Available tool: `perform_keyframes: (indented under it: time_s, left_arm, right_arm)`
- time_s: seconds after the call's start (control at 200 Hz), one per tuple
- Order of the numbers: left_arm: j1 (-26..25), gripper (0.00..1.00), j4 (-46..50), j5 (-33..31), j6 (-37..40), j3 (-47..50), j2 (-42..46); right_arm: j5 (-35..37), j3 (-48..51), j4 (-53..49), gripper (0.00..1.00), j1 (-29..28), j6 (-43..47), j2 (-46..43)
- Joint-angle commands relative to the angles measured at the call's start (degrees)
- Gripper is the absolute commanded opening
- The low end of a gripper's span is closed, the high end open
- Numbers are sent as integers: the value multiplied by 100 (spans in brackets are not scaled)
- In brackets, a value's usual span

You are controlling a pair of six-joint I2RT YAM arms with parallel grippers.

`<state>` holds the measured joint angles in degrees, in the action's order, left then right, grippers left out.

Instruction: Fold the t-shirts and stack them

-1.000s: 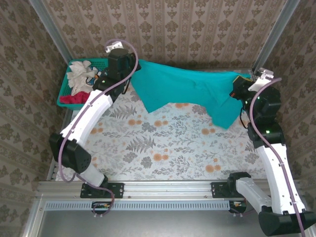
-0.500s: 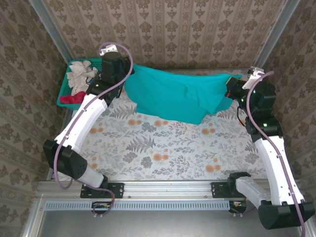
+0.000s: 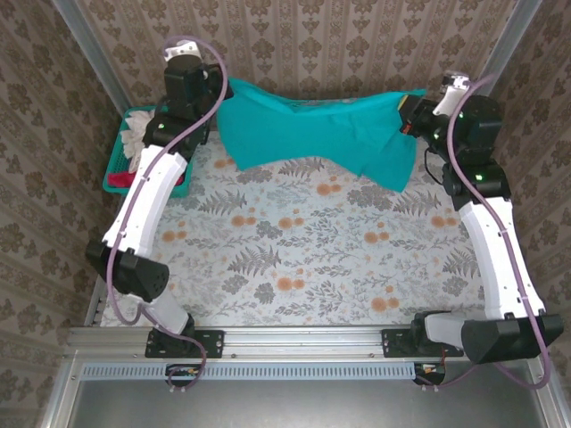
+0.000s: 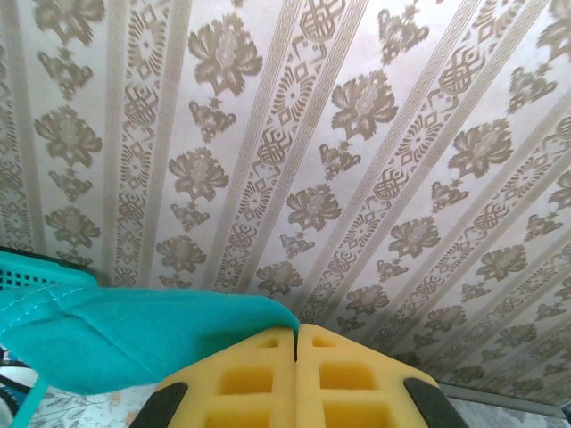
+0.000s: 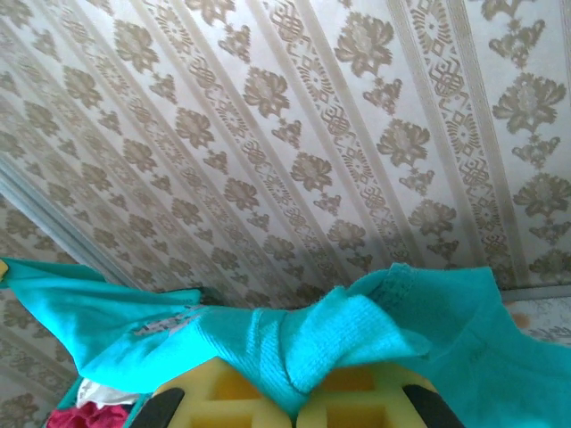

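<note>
Grips the teal t-shirt (image 3: 312,138) at both ends: left claw (image 4: 296,337) pressed together on a thin corner, right claw (image 5: 294,392) clamped on a bunched edge. Holds it stretched in the air above the far side of the floral surface (image 3: 303,259). Far left, white t-shirt (image 3: 134,135) and red t-shirt (image 3: 120,181) heaped in the mesh basket (image 3: 114,162)

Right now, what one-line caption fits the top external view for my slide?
The left gripper and the right gripper, both shut, hold the teal t-shirt stretched between them over the floral table.
</note>
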<state>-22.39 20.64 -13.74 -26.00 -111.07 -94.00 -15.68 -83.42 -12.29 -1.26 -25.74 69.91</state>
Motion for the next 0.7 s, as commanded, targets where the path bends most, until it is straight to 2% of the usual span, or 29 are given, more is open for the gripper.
perform_keyframes:
  time_s: [0.0,0.135,0.235,0.435,0.585,0.63,0.665,0.695]
  left_arm:
    - [42,0,-6,-72,110,704,715]
    - [42,0,77,-142,-257,2161,1410]
    - [49,0,31,-27,-716,3155,1565]
    - [-25,0,-176,642,-1356,3854,674]
    - [-159,0,-384,666,-1629,4131,109]
    - [-169,0,-429,701,-1723,4234,-30]
    - [-170,0,-466,730,-1782,4290,-135]
    - [-170,0,-497,739,-1824,4359,-199]
  right_arm:
    - [-85,204,-411,0,28,-90,-536]
    - [358,1067,-1273,0,29,-131,-1100]
    - [368,1600,-1622,0,30,-240,-999]
    - [43,1817,-1146,0,38,-321,560]
    - [70,1554,-897,1,38,-201,1996]
    - [73,1490,-800,8,45,-182,2312]
    - [82,1445,-714,24,47,-156,2504]
    - [66,1429,-649,42,55,-121,2598]
